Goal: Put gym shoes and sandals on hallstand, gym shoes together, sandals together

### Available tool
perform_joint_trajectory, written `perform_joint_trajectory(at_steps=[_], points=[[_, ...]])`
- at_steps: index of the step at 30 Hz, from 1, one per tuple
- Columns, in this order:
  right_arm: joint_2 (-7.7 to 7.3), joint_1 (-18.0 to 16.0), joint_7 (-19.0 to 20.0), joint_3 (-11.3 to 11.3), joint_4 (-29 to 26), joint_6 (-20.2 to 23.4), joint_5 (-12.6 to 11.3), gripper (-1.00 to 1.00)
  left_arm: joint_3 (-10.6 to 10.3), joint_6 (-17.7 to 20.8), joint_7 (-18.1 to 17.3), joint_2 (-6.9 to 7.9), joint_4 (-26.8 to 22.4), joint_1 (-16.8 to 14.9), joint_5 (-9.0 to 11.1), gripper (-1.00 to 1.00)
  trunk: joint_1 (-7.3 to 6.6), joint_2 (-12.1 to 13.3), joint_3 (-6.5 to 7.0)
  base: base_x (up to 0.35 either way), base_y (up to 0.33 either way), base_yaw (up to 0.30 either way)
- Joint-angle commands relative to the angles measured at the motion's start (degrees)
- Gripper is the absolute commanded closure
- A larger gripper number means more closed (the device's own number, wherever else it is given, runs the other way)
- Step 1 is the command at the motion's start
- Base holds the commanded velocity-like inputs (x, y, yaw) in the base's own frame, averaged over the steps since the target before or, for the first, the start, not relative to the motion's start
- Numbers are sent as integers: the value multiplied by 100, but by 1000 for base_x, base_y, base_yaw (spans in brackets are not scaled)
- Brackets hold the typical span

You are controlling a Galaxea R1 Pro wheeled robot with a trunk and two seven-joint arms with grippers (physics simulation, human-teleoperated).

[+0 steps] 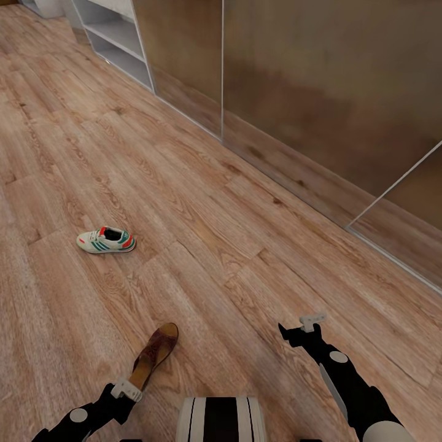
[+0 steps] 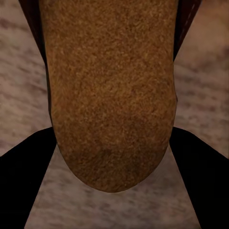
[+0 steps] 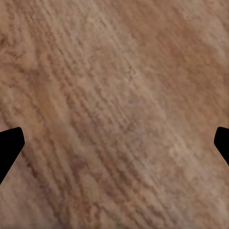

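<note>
With one brown sandal [image 1: 155,355] clamped by its heel in the left gripper [image 1: 127,389] and held low over the corridor floor [image 1: 202,215], the carry calls for a firm grip and a level lift toward the hallstand [image 1: 116,37] far ahead at the wall. One gym shoe [image 1: 105,240] lies on the planks; the right gripper [image 3: 114,143] hangs apart, empty.

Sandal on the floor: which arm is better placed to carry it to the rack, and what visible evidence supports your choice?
Left. The left gripper is at the sandal's heel end, and its wrist view shows the sole between both fingers. The right gripper hangs open over bare floor, away from the sandal.
</note>
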Motion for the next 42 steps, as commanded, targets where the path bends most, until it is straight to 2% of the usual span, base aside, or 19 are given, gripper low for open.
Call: perform_joint_trajectory(at_steps=[1,31,42], points=[[-4,0,8,7,-8,20,17,-100,4,-28,13,3,1,-3,-38,100,-1,-1,-3,0,0,0],[-6,0,8,16,-87,12,25,-100,46,-27,14,-7,-7,-1,-20,100,-1,-1,-3,0,0,0],[-12,0,8,27,-81,-3,35,-100,64,-27,20,-5,-103,3,3,100,-29,14,241,0,0,0]])
